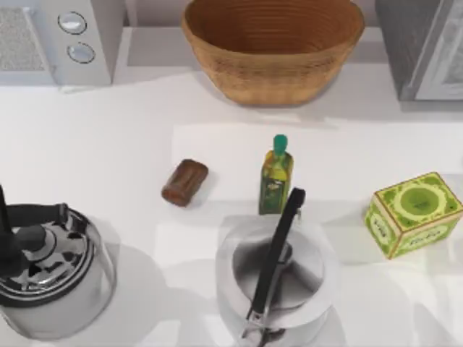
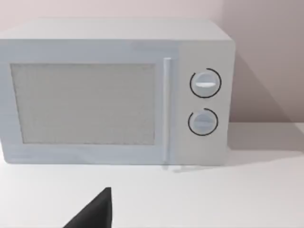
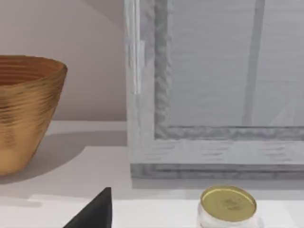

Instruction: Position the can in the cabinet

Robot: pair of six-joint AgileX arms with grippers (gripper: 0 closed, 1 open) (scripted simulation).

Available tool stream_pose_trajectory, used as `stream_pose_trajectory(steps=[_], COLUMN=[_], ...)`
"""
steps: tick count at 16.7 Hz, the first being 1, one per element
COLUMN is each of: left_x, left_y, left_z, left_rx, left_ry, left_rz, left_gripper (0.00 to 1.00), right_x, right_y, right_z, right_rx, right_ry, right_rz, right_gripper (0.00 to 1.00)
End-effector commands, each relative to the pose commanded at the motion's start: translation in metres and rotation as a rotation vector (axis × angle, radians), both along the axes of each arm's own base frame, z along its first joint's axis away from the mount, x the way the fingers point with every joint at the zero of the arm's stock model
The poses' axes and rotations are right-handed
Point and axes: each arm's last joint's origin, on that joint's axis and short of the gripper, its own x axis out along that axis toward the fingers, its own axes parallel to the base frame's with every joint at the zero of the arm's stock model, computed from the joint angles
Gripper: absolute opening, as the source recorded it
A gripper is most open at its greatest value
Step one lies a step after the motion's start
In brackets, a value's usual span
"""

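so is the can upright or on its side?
Upright. The can stands on the table, far to the right of the upright oil bottle, outside the cabinet.

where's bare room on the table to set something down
Bare tabletop lies left of the brown object, between microwave and kettle, and between oil bottle and green box. The front centre is crowded: pot just below the bottle.

The can is whitish with a gold top. The oil bottle is yellow-green with a green cap. The box is lime green, patterned. The basket is woven tan. The table is white.
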Motion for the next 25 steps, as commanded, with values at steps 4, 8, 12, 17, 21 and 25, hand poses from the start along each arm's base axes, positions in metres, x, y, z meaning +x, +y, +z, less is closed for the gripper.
stream_pose_trajectory(steps=[4,8,12,17,21,25], left_x=[0.000,0.000,0.000,0.000,0.000,0.000], left_y=[0.000,0.000,0.000,0.000,0.000,0.000], left_z=[0.000,0.000,0.000,0.000,0.000,0.000], left_rx=[0.000,0.000,0.000,0.000,0.000,0.000], left_ry=[0.000,0.000,0.000,0.000,0.000,0.000], left_rz=[0.000,0.000,0.000,0.000,0.000,0.000], left_gripper=[1.00,1.00,1.00,1.00,1.00,1.00], right_x=[0.002,0.013,0.041,0.086,0.117,0.134], right_y=[0.000,-0.002,-0.006,-0.014,-0.022,-0.028], right_z=[0.002,0.011,0.012,-0.005,-0.030,-0.054], right_rx=[-0.002,-0.009,-0.015,-0.014,-0.006,0.001], right_ry=[0.004,0.043,0.160,0.313,0.410,0.471], right_rz=[-0.001,-0.004,-0.008,-0.015,-0.019,-0.020], right_gripper=[1.00,1.00,1.00,1.00,1.00,1.00])
